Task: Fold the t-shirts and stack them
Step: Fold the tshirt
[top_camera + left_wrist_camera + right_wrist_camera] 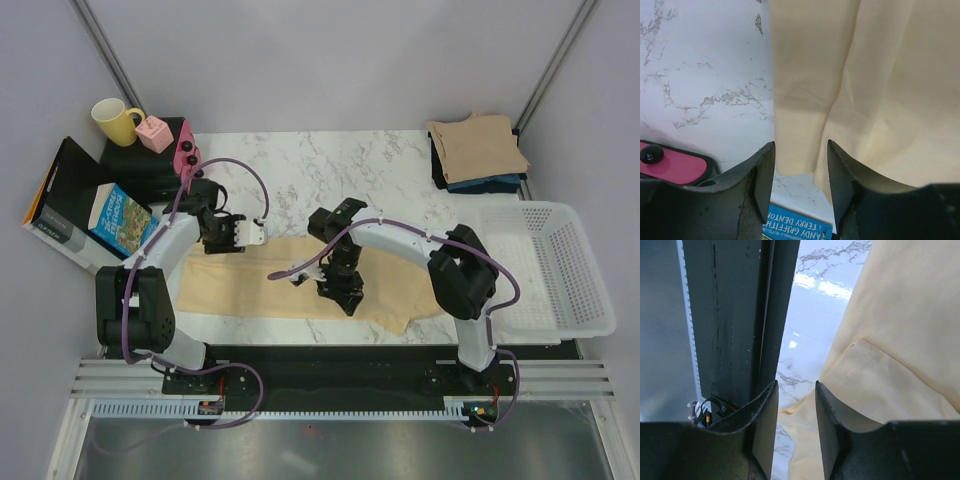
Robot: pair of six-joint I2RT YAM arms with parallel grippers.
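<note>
A book (799, 229) is showing "TERRY DENTON" and "ANDY GRIFFITH" just below the left gripper (801, 150), whose fingers are standing parted and unloaded. The pale yellow-cream t-shirt (865, 90) is lying spread ahead of them. The right gripper (796, 390) is likewise gaping, grasping nothing, at that shirt's edge. Well beyond its fingers, a folded tan-beige t-shirt (478, 148) is topping dark folded shirts (487, 184) beside a white mesh basket (592, 300).

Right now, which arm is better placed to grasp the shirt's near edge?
Right: the right gripper hangs open over the shirt by its near edge; the left gripper is at the far edge.

book (797, 229) cut off, dark shirts (490, 184) mostly covered
</note>
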